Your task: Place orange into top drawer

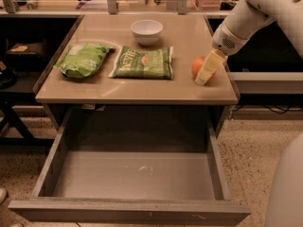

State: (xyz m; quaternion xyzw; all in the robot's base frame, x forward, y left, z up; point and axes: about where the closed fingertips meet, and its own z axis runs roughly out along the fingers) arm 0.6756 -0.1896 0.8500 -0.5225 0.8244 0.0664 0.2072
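The orange (196, 65) sits on the tan tabletop (142, 86) near its right edge. My gripper (204, 74) reaches down from the upper right on the white arm (265, 8) and is right at the orange, covering its right side. The top drawer (128, 176) is pulled fully open below the tabletop. Its flat grey bottom shows nothing in it.
A white bowl (146, 31) stands at the back middle of the table. A green chip bag (143, 62) lies in the middle and another green bag (81, 59) at the left. Dark shelving flanks the table on both sides.
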